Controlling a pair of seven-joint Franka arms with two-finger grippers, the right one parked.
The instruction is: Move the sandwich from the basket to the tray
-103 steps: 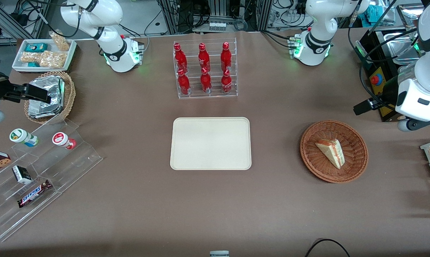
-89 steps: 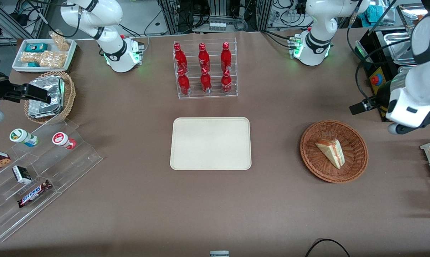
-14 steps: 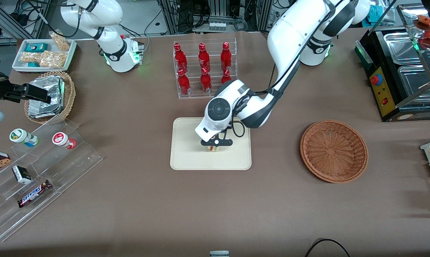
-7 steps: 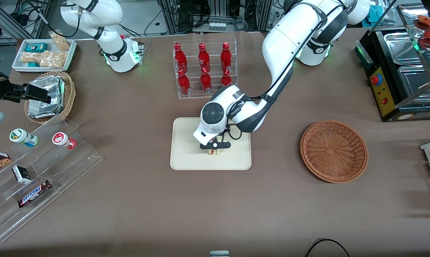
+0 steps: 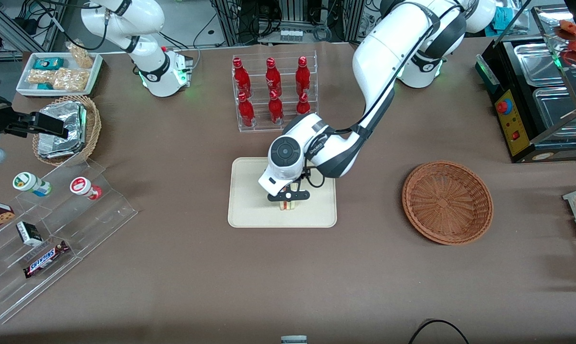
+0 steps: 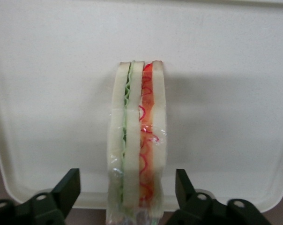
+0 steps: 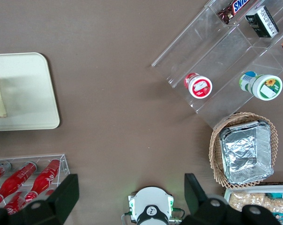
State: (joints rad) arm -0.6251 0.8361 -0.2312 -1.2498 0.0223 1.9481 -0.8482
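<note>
The tray (image 5: 250, 200) lies at the centre of the front view, and the basket (image 5: 447, 202) sits at centre right, well apart from it. The gripper (image 5: 288, 198) hangs over the tray with fingers (image 6: 69, 187) spread wide, clear of the sandwich (image 6: 137, 140), which stands on edge on the tray.

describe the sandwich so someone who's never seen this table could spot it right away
Find the cream tray at the table's middle, nearer the camera than the red bottles. The sandwich stands on it between the gripper's open fingers: white bread, green and red fillings.
</note>
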